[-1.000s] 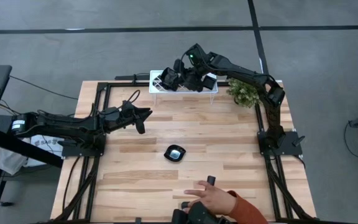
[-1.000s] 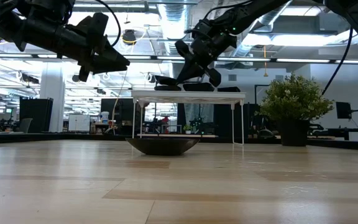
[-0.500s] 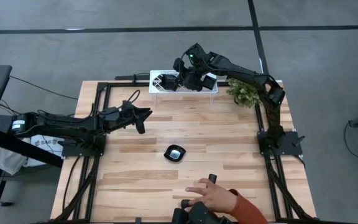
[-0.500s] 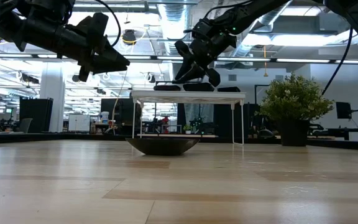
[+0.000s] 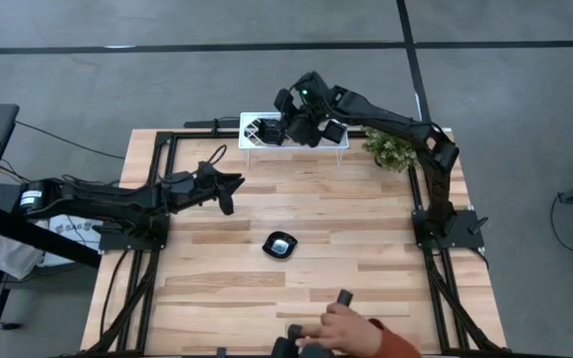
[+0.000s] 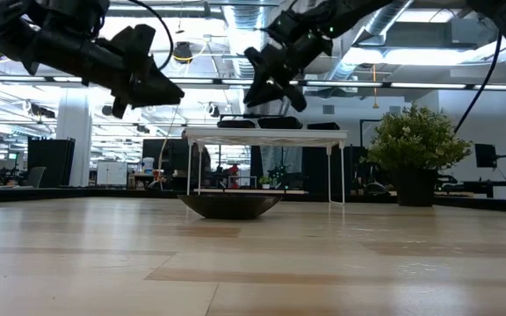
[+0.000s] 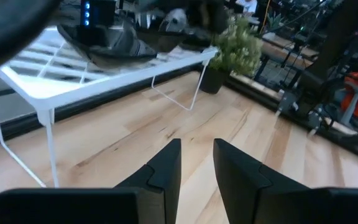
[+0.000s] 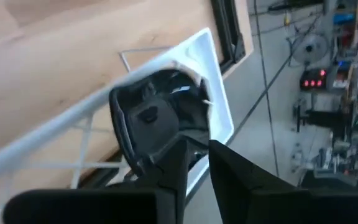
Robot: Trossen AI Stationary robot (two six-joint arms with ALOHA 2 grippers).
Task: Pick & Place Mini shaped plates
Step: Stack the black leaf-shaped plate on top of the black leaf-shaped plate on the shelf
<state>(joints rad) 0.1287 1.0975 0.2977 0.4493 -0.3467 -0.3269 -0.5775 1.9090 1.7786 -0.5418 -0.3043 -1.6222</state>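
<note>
Wooden worktop, pale planks, framed by dark rails; grey floor around it, an open hall behind in the low view.

White lattice rack on thin legs at the far edge of the worktop. Several mini shaped plates on its top: one glossy black squarish plate directly ahead of the right wrist camera, others lying flat side by side in the low view.

One more black plate, rounded, on the bare worktop near the middle, well apart from the rack; it shows as a shallow bowl profile in the low view.

Potted green plant just beside the rack, on the right arm's side.

Right end effector hangs above the rack's top, clear of the plates; fingers slightly apart, nothing between them.

Left end effector hovers over the worktop on its own side, well apart from the rack and the loose plate; fingers slightly apart, empty.

Person's hand and orange sleeve at the near edge of the worktop.
</note>
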